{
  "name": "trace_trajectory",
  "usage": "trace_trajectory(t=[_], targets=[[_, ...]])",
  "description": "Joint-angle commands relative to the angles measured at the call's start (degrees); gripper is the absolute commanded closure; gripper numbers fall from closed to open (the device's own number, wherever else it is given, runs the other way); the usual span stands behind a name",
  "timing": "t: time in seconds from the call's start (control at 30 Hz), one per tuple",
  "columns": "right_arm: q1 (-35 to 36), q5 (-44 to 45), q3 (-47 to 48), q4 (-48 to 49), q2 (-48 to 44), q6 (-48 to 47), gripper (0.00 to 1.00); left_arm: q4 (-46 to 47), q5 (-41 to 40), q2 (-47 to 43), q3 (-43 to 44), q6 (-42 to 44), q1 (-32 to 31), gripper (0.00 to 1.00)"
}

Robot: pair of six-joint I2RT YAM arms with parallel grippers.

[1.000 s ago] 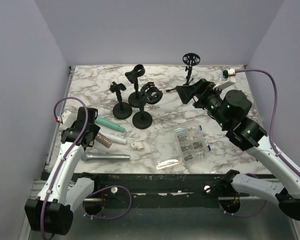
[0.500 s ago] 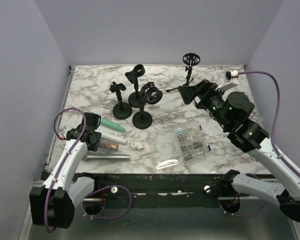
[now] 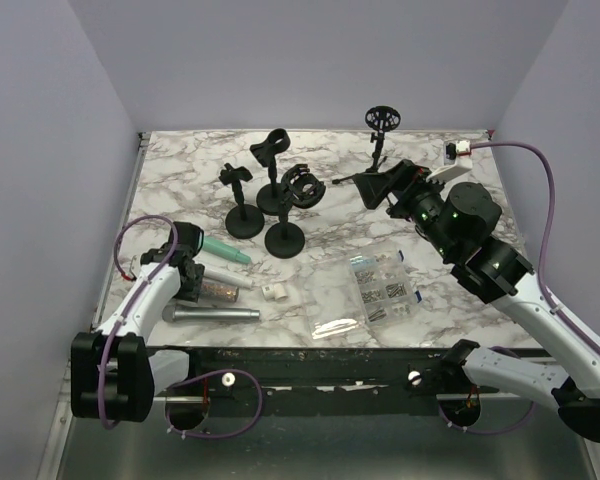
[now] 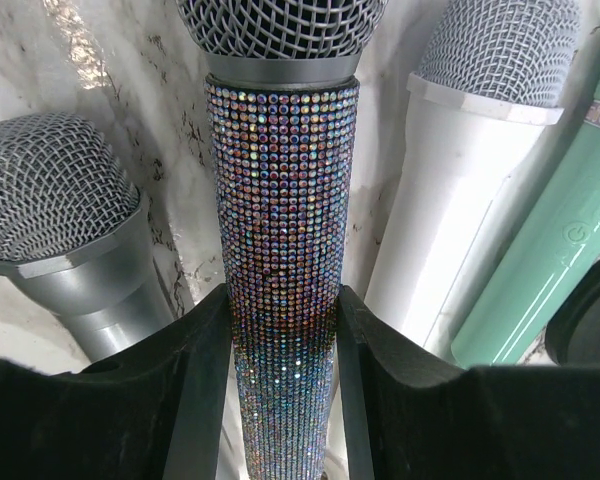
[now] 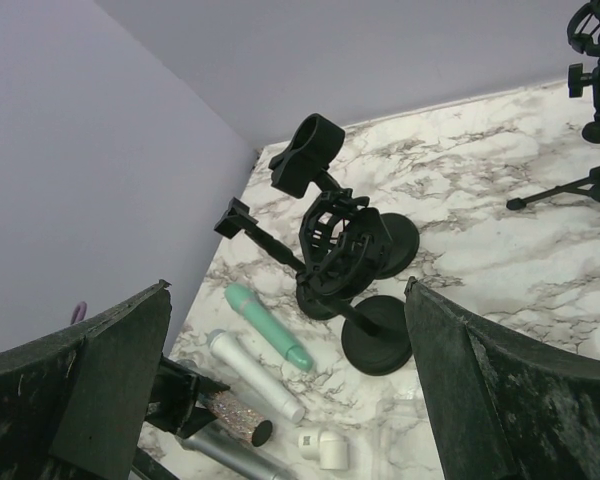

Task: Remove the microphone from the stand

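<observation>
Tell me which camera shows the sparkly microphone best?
Left wrist view: the sparkly rhinestone-covered microphone fills the frame, gripped by the left hand. The top view shows it tiny; the right wrist view, only a piece.

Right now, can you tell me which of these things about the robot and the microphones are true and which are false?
The left gripper is shut on the sparkly microphone. True.
The right gripper holds a stand. False: it is open and empty.
The green microphone sits in a stand. False: it lies on the table beside the white microphone.
The three round-base stands hold no microphone. True.
</observation>
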Motion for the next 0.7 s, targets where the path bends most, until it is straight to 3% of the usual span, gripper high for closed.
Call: trace_trajectory(t=[0.0,0.43,0.53,0.67], targets=[[0.2,1.7,-0.4,-0.1,0.4,-0.9,0.00,2.2,1.4,2.2,0.2,-1.0,0.6,0.93],[0.2,1.4,-0.2,0.5,1.5,-1.1,0.00,4.0,2.2,6.6,0.5,-0.8,1.1,0.85],[0.2,1.4,-0.1,0.8,1.5,-1.2,0.00,4.0,2.0,6.4,0.5,-0.6,1.2,0.79],[0.2,1.1,0.2,1.0,1.7,-1.2,0.00,4.1,1.6,6.0,0.5,0.0,1.2,0.62]])
